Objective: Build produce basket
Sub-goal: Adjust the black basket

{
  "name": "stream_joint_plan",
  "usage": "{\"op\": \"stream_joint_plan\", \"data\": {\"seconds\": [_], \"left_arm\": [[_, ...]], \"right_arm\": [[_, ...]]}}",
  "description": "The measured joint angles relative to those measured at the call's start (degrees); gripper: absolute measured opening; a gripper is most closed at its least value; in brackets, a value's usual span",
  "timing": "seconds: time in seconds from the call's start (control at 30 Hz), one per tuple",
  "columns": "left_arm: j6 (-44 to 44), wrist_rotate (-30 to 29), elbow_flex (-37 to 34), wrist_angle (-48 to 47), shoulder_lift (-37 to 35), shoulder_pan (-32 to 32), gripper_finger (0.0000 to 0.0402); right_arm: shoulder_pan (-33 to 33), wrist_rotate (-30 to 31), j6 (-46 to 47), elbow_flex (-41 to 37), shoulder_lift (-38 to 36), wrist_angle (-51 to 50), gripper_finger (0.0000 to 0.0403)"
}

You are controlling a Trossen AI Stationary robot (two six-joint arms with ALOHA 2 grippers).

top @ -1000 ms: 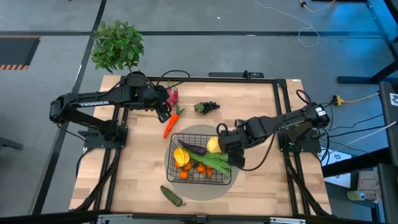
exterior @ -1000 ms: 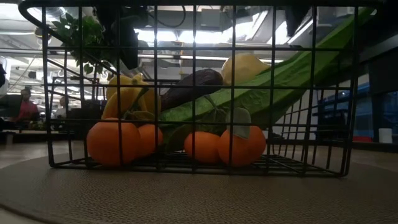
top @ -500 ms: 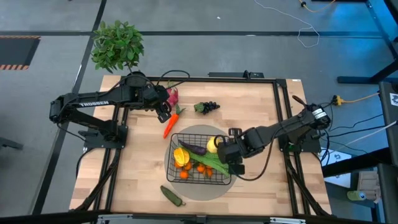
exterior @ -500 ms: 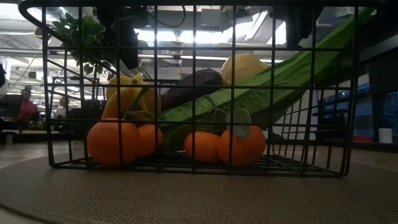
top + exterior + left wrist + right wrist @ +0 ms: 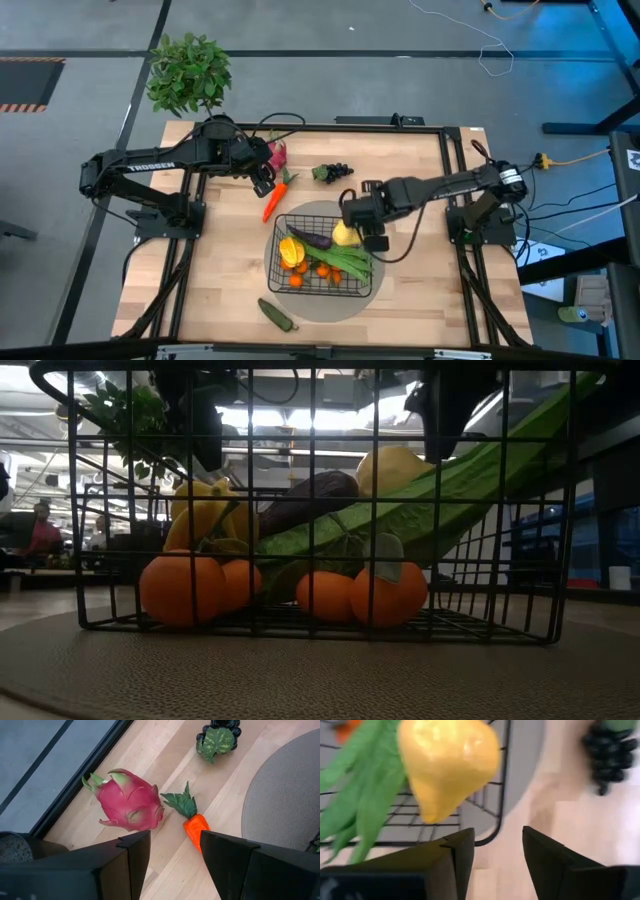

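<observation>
Plant (image 5: pixel 188 72) leafy, off table's far-left corner. Left gripper (image 5: pixel 264 183) hangs over carrot (image 5: pixel 273 199), fingers (image 5: pixel 125 865) apart, holding nothing; "TROSSEN" on arm. Pink scaly dragon fruit (image 5: pixel 130 805) just beside. Cucumber (image 5: pixel 277 315) bumpy, near edge. Wire-mesh basket (image 5: pixel 282 278) centred on round woven mat (image 5: pixel 325 209), produce inside. Dark grapes (image 5: pixel 335 172) far side. Right gripper (image 5: pixel 361 222) at basket's right rim beside yellow pear (image 5: pixel 344 234), fingers (image 5: pixel 452 855) parted, empty.

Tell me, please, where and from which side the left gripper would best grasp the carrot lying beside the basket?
Probably the orange body of the carrot, from straight above, fingers across its narrow width. It lies flat on the table, leafy top toward the dragon fruit, and the open left gripper hangs over its upper end.
</observation>
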Motion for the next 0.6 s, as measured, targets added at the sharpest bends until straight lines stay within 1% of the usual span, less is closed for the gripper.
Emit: {"op": "stream_joint_plan", "data": {"seconds": [0.1, 0.23, 0.37, 0.43, 0.5, 0.6], "left_arm": [[0.0, 0.0, 0.0, 0.0, 0.0, 0.0, 0.0162], [0.1, 0.0, 0.0, 0.0, 0.0, 0.0, 0.0162], [1.2, -1.3, 0.0, 0.0, 0.0, 0.0, 0.0162], [1.5, -1.8, 0.0, -0.1, 0.0, 0.0, 0.0162], [1.5, -2.1, 0.0, 0.0, 0.0, 0.0, 0.0162], [1.5, -2.5, 0.0, 0.0, 0.0, 0.0, 0.0162]], "right_arm": [[-1.2, -4.6, -2.6, 0.0, -0.4, 0.7, 0.0155], [-3.3, -4.9, -4.7, 0.0, -0.8, -0.7, 0.0155], [-5.0, -5.0, -1.6, -0.1, -5.0, -6.3, 0.0155], [-5.6, -4.6, 1.4, -0.1, -8.1, -6.6, 0.0154], [-5.8, -3.6, 2.6, -1.7, -11.7, -1.5, 0.0154], [-5.1, -3.8, 1.5, -8.3, -16.7, 9.2, 0.0154]]}}
